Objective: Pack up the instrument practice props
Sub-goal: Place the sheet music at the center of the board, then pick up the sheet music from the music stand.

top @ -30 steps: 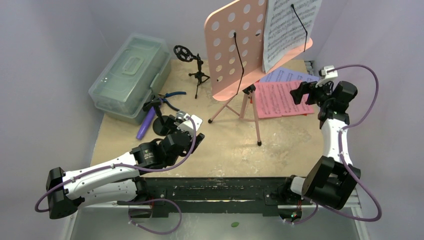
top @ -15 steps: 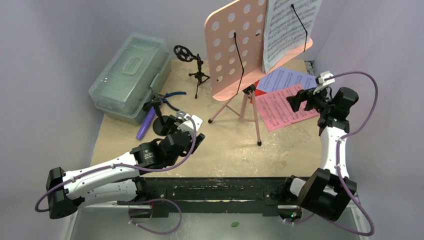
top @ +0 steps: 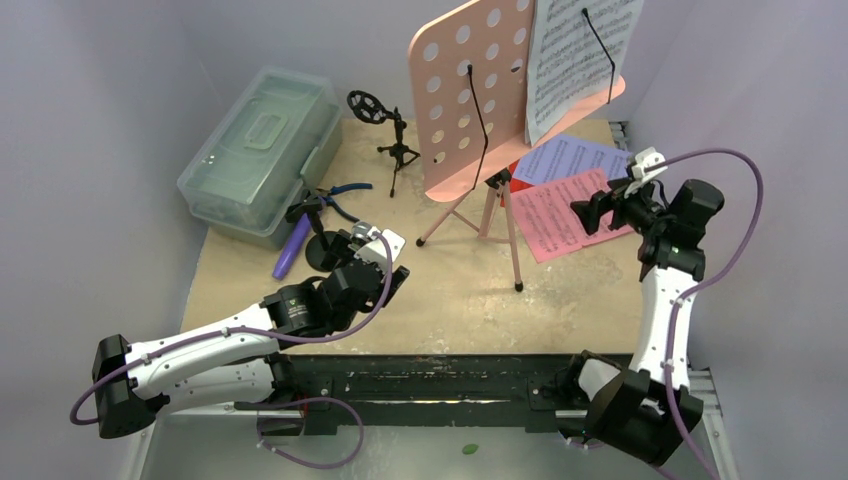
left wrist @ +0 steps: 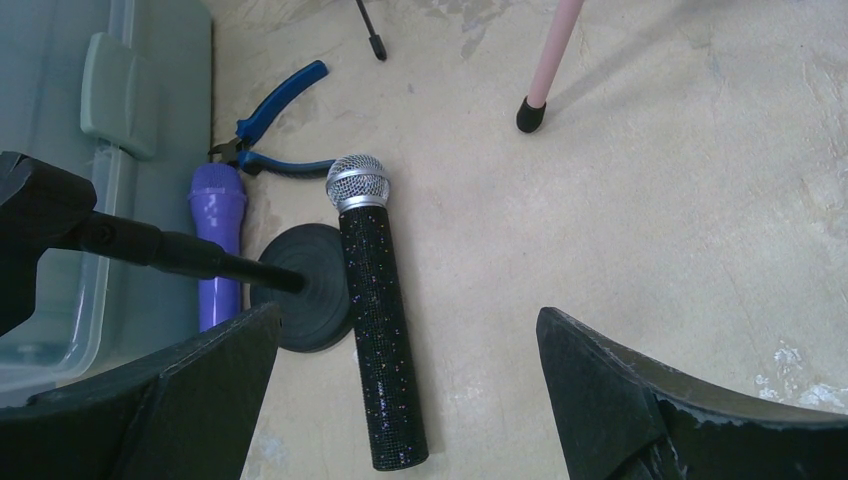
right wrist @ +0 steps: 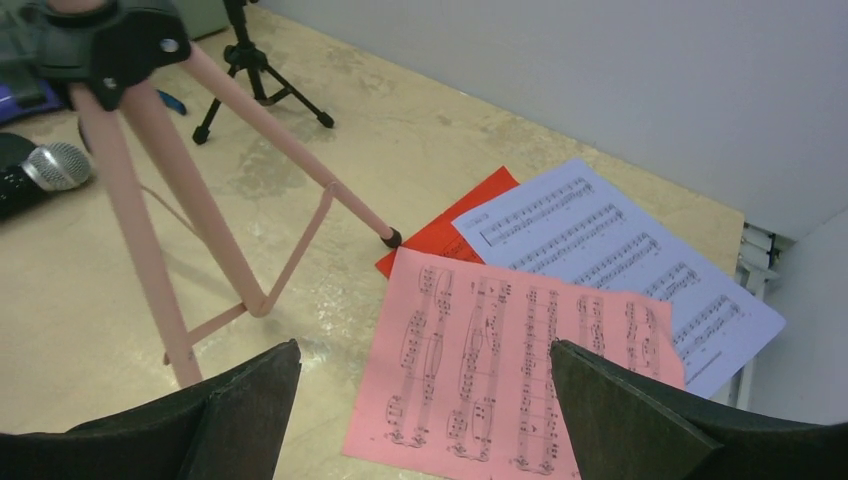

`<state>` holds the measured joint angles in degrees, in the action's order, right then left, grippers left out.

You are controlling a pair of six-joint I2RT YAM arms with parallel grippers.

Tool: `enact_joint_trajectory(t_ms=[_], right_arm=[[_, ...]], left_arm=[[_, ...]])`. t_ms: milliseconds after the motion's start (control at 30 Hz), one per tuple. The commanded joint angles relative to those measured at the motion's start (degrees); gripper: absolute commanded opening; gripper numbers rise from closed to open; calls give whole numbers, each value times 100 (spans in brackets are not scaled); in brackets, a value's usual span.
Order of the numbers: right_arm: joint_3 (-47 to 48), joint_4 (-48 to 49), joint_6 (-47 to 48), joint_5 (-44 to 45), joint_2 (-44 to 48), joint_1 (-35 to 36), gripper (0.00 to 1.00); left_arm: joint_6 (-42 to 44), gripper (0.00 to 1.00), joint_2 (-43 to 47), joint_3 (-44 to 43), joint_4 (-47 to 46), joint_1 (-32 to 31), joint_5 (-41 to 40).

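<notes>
– Pink music rack [top: 505, 140], where do you see it?
– Standing on its tripod legs at the back of the table, a white sheet [top: 580, 60] on its ledge. Pink page [right wrist: 510, 370], lilac page [right wrist: 620, 260] and red page [right wrist: 450, 225] lie overlapped by its right leg, under my right gripper [top: 590, 208], jaws wide, holding nothing
– And the left?
– My left gripper [top: 375, 250] hangs spread and empty over the black-silver microphone [left wrist: 380, 330], which touches a round black base [left wrist: 310, 295] beside the purple microphone [left wrist: 218, 250]
</notes>
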<state>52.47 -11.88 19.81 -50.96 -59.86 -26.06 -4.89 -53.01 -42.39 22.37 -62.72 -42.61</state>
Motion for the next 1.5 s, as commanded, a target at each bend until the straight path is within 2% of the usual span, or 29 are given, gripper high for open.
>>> enact_joint_trajectory(t_ms=[0, 133, 200, 333, 500, 633, 700, 933, 1467], right_arm=[[410, -967, 633, -432, 487, -23, 99], [704, -1640, 864, -823, 830, -23, 99], [948, -1783, 651, -978, 920, -9, 99], [1842, -2577, 601, -1012, 752, 297, 99], [2666, -2879, 148, -117, 621, 1576, 99], [3329, -3124, -28, 446, 389, 2105, 99], [3983, -3482, 78, 910, 102, 2402, 99], [4713, -3359, -73, 1541, -154, 2837, 99], [4888, -2750, -268, 3050, -477, 3744, 96]], left_arm=[[46, 99, 19, 2, -77, 32, 31], [42, 99, -5, -6, -77, 35, 63], [41, 99, -7, -15, -66, 40, 57], [40, 99, 9, -7, -60, 51, 40], [40, 99, -7, -6, -57, 75, 17], [39, 99, -15, 3, -67, 93, 1], [34, 99, -46, 4, -62, 119, 1], [26, 99, -82, 12, -75, 194, -10], [31, 99, -201, 29, -106, 369, 21]])
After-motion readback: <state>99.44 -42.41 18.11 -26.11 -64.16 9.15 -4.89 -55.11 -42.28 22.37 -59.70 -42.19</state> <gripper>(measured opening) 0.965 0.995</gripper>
